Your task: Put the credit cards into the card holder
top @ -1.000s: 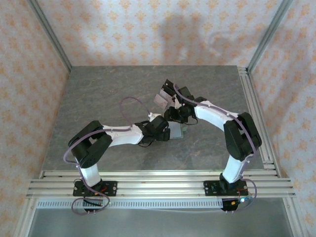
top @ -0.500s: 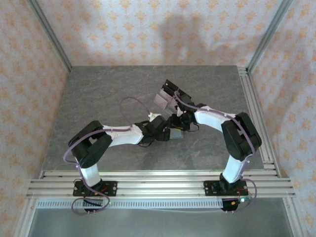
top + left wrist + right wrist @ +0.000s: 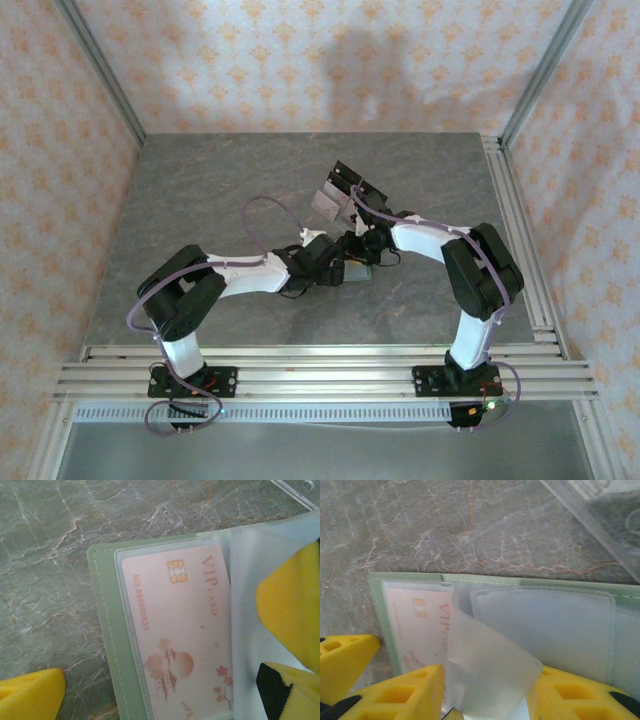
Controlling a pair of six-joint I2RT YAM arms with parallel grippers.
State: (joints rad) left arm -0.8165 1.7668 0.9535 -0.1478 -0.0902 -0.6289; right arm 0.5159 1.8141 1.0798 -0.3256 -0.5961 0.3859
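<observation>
The card holder (image 3: pixel 357 272) lies open, flat on the counter (image 3: pixel 200 200) near its middle, just this side of the clear stand (image 3: pixel 335 193). One credit card (image 3: pixel 180 630), the one printed VIP, is seated under the clear window of the end pocket.

The right gripper (image 3: pixel 487 690) stands about half open over the middle of the holder. A pale sheet (image 3: pixel 490 665) rises between its fingers, spanning from one to the other. That is a loose clear leaf of the holder; I cannot tell whether it is truly clamped. The left gripper (image 3: pixel 336 268) is spread as wide as it goes and holds nothing. It sits over the holder, with one finger down on the bare counter beside the holder's stitched outer edge.

To my eye the step in hand is handling that loose leaf. Doing it well means moving it gently, without tugging at the holder, while the left gripper pins the soft cover so it cannot skid or fold.

Room is tight. The two grippers crowd each other and the stand sits just beyond the holder, so I would avoid any forward overshoot. The counter looks open to the left, and the rails (image 3: pixel 520 230) on the right are well apart.
</observation>
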